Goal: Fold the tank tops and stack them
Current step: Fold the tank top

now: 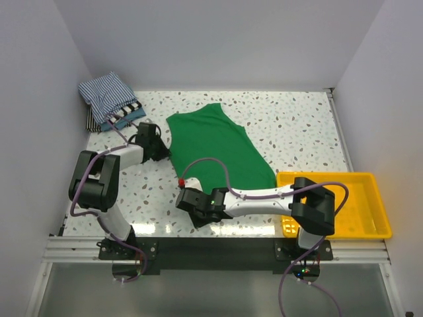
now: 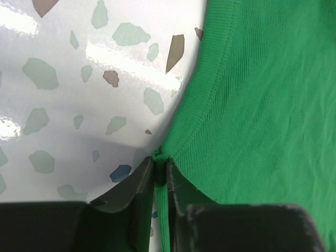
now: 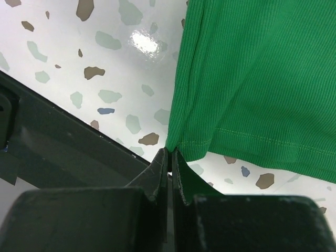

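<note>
The green tank top [image 1: 218,148] is spread flat in the middle of the desk [image 1: 297,125], its long axis running diagonally from far left to near right. Its left long edge is held at two places. The left pincer [image 1: 165,148] is closed on the bound edge further up, and the right pincer [image 1: 187,197] is closed on the near hem corner. The rest of the cloth therefore lies to the right of both pincers, so a fold along the long axis is judged the likely next move, with both arms carrying that edge rightward together.

The overhead view gives most of the garment's outline. It also shows the blue-and-white striped tank top [image 1: 106,94] folded on a pile at the far-left corner, and the yellow tray [image 1: 370,198] at the near right. The grips themselves are confirmed only by the wrist views: green fabric is pinched between the jaws of the left pincer [image 2: 160,176] and the right pincer [image 3: 169,160].
</note>
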Controlling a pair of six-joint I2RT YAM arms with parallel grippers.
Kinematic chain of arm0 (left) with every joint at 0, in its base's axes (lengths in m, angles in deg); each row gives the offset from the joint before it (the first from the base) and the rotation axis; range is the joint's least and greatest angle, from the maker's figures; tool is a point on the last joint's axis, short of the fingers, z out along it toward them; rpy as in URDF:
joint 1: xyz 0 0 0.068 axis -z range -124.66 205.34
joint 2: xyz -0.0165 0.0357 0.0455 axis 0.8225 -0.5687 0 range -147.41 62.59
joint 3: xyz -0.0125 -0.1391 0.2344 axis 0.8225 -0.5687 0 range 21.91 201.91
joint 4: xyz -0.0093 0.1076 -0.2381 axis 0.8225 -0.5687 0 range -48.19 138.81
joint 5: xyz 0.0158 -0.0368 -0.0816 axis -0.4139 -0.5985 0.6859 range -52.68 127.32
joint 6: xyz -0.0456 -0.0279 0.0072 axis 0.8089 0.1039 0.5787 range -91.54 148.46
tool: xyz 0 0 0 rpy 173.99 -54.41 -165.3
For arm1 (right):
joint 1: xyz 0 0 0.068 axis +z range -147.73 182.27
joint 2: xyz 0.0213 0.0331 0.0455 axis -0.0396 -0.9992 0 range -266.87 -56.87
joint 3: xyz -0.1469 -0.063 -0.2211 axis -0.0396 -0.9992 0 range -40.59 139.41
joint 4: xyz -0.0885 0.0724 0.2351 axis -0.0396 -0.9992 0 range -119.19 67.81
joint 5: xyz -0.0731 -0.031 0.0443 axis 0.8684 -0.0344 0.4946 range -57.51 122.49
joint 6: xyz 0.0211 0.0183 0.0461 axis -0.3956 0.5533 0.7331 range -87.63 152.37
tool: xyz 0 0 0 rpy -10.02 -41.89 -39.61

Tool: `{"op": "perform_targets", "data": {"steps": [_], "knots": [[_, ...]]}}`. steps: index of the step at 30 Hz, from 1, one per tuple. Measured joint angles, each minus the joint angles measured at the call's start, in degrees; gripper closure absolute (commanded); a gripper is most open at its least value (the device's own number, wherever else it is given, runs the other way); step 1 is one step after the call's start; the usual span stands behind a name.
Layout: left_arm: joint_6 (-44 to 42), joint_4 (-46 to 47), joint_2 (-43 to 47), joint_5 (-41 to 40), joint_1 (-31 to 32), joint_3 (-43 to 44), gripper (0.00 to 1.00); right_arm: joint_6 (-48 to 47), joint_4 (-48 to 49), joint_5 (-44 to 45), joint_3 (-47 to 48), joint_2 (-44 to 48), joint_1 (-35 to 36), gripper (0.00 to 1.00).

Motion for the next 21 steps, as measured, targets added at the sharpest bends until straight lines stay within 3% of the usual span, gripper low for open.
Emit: {"op": "perform_targets", "data": {"steps": [4, 16, 21], "knots": [[-0.28, -0.26, -0.13, -0.83, 0.07, 0.17, 1.0, 0.02, -0.15, -0.28, 1.18, -0.5, 0.15, 1.0], [-2.86, -8.83, -0.09, -10.08, -0.11, 7.02, 1.0, 0.02, 1.05, -5.11, 12.94, -11.82, 1.05, 1.0], [-3.3, -12.81, -0.07, -11.34, -4.42, 9.18, 1.0, 0.0, 1.84, -8.17, 19.56, -15.67, 1.05, 1.0]]}}
